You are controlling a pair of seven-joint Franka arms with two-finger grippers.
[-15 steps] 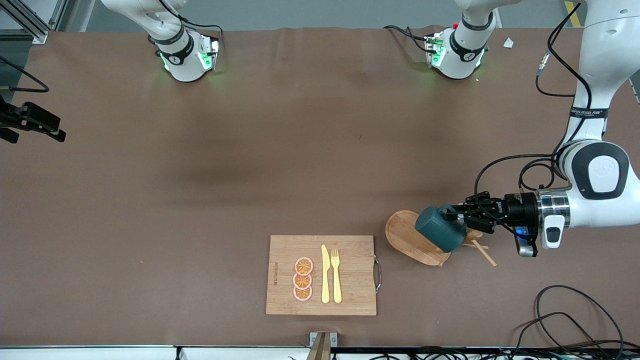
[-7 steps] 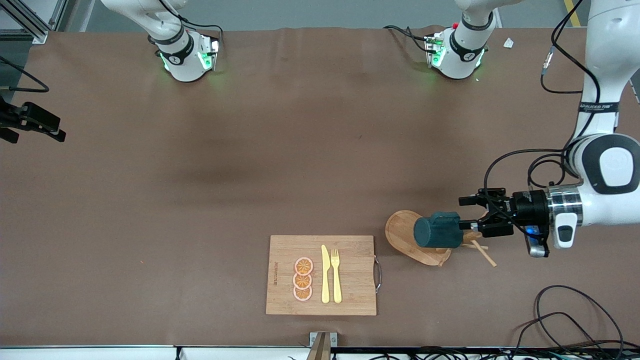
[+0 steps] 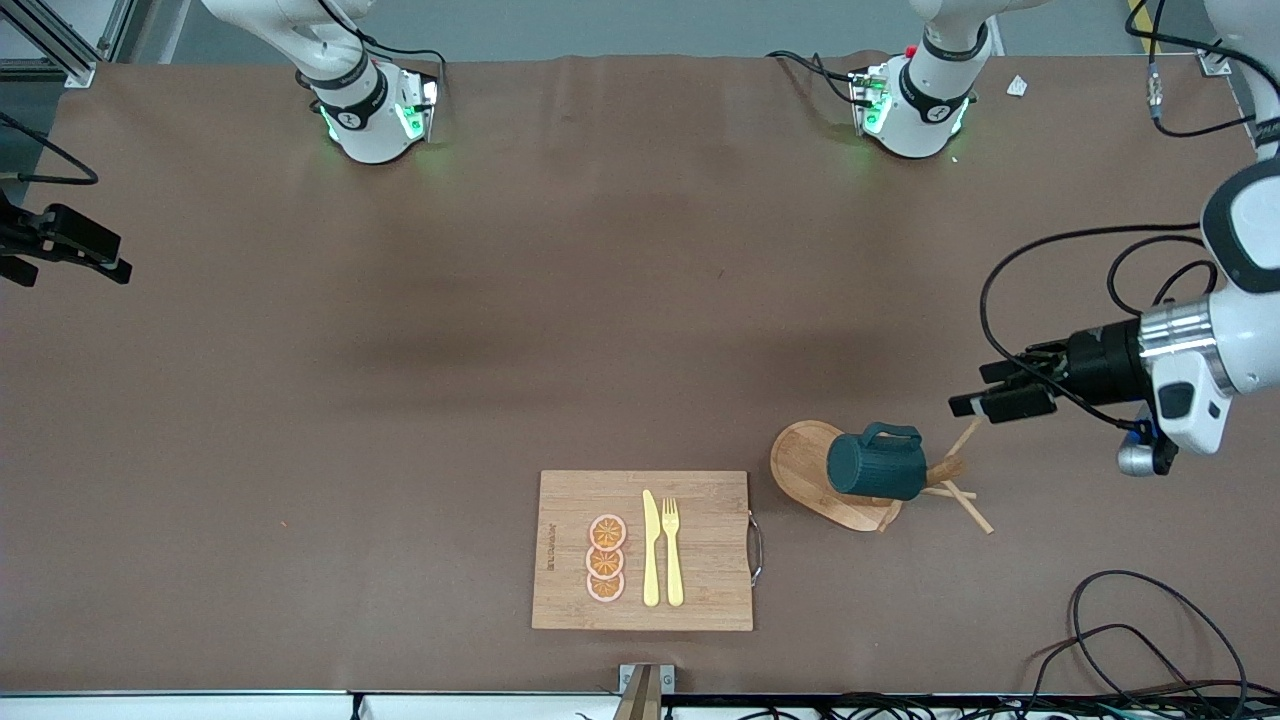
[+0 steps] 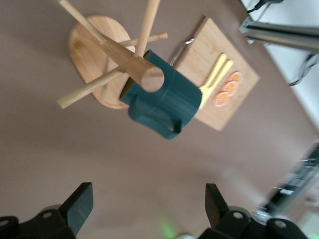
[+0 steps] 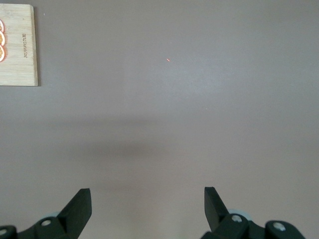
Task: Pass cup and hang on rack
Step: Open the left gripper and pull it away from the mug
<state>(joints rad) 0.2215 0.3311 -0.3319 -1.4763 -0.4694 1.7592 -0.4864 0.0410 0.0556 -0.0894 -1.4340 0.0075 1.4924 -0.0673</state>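
One cup (image 3: 876,467) seemingly hung on rack (image 3: 815,478)

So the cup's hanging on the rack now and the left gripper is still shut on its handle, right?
Not quite. The cup does hang on the rack, but the left gripper is open and clear of it, as the front view shows; the left wrist view shows its fingers spread.

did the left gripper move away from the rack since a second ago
Yes. The left gripper has let go of the cup and drawn back from the rack, toward the table's end.
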